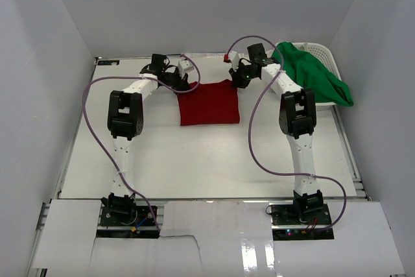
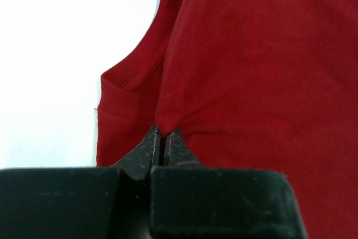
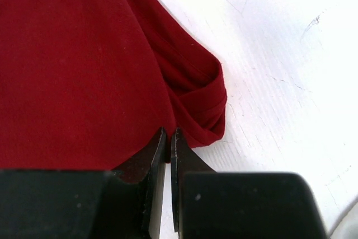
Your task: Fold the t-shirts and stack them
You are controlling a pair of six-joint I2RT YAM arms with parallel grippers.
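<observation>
**White worktop, red shirt held at two far corners**

White worktop (image 1: pixel 194 160) inside a plain, white-walled enclosure. Left hand (image 2: pixel 162 138): fingertips clenched on a pucker of the red t-shirt (image 1: pixel 209 103) at its far left corner, beside a folded-in sleeve. Right hand (image 3: pixel 169 138): fingertips all but closed, apparently nipping the far right corner, where layered cloth curls at the edge. Between them the red t-shirt lies as a flat, part-folded rectangle toward the far side of the worktop. Green t-shirt (image 1: pixel 314 72): unfolded, heaped in and spilling over the white slotted basket (image 1: pixel 322 50) at far right. Step in hand, as judged: straightening the far edge of the part-folded shirt, about to let go. Both hands should keep the cloth taut between them, stay level, and lay the edge straight before letting go; uneven height would skew the fold. No brand, label or legible writing shows on either shirt or the basket.
</observation>
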